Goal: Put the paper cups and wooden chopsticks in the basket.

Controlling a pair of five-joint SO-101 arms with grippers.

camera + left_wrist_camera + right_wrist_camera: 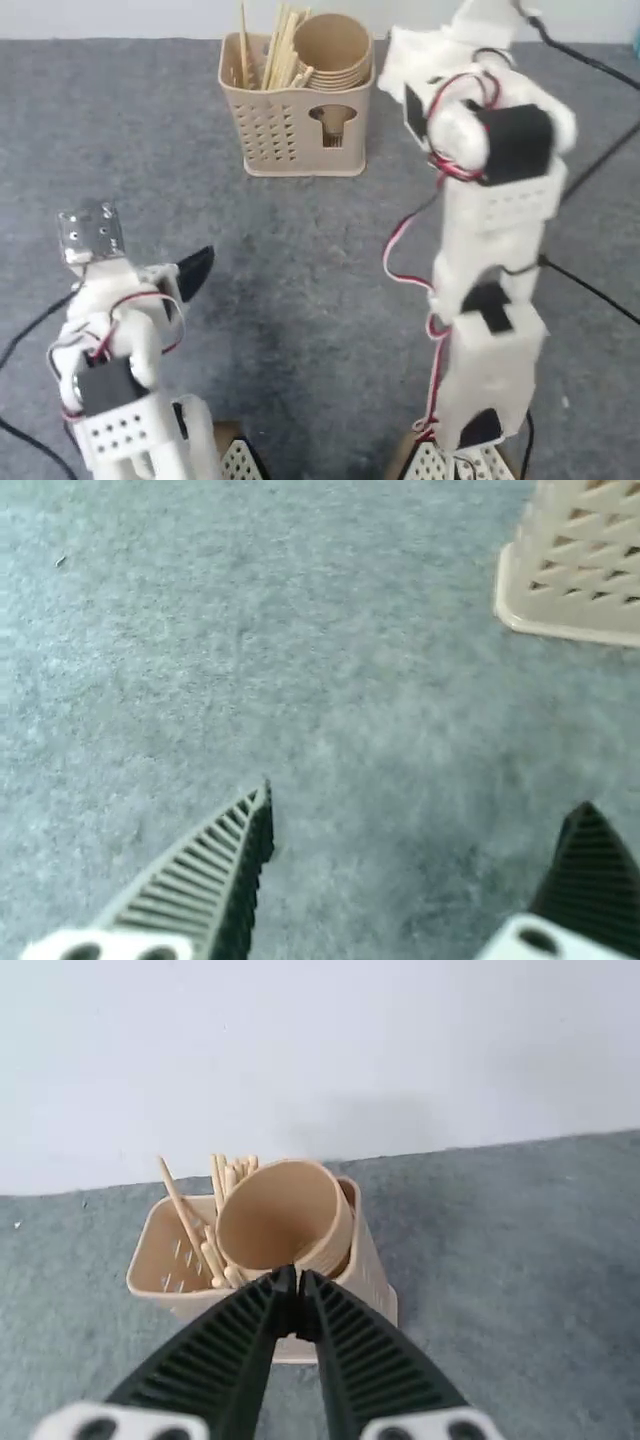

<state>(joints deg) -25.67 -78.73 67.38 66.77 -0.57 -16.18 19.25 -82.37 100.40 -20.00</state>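
- The basket [296, 125] stands upright at the far side of the grey mat [300, 300], close to the pale wall [320, 1050]
- The paper cups [330, 50] sit nested inside it, the stack leaning with its mouth upward. Their rims lie too close together for us to count them, and the basket's wall hides their lower part
- The wooden chopsticks [268, 48] stand in the same basket, just beside the cups. We see their upper ends above the rim, and we cannot tell whether a divider separates them from the cups
- The left gripper [425, 800] hangs over bare mat, its jaws wide apart with nothing between them. Its wrist view cuts the basket off past one corner
- From above we make out one dark finger [195, 270] of that gripper, the other being behind the left arm [115, 350]
- The right gripper [296, 1282] has its fingertips pressed together, holding nothing, and points toward the basket. Its fingers cover part of the basket's near wall
- In the high view the right arm [490, 250] stands tall beside the basket, its far end too blurred to make out
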